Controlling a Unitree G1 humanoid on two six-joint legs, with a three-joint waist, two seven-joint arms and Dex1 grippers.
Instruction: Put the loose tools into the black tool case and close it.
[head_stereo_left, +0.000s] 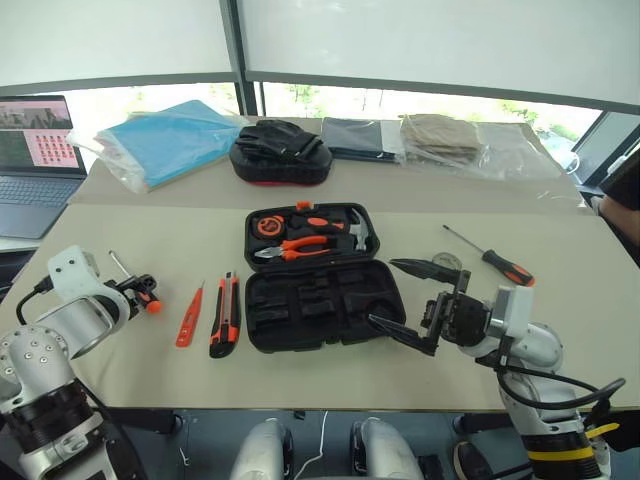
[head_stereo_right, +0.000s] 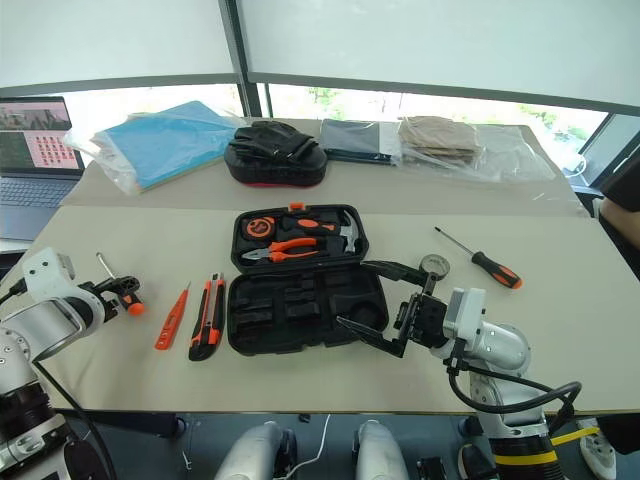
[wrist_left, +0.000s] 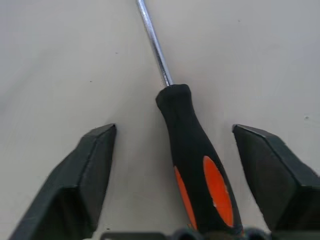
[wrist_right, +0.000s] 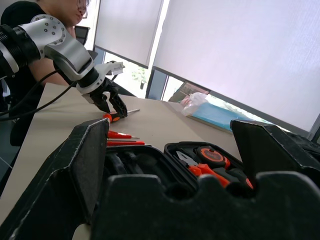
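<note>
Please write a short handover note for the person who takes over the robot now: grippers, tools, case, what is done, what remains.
Left gripper: open, astride a screwdriver lying on the table, not gripping yet.
Right gripper: open, empty, over the case's right edge.
Black tool case: open, near half empty.
Loose: tester pen, utility knife, second screwdriver, tape roll.
Done: nothing packed.
Left: pack all, close case.

Along the far side of the beige counter (head_stereo_left: 560, 330) lie a blue sheet in a clear bag (head_stereo_left: 165, 143), a black padded mitt with a red edge (head_stereo_left: 281, 153), a dark folded cloth (head_stereo_left: 357, 138) and a tan folded cloth in plastic (head_stereo_left: 445, 140). An open laptop (head_stereo_left: 35, 160) sits on a separate surface at far left. Orange-handled pliers (head_stereo_left: 297, 247), a hammer (head_stereo_left: 345, 226) and a round tape measure (head_stereo_left: 266, 226) occupy moulded recesses. A person (wrist_right: 37, 30) is beyond the counter
</note>
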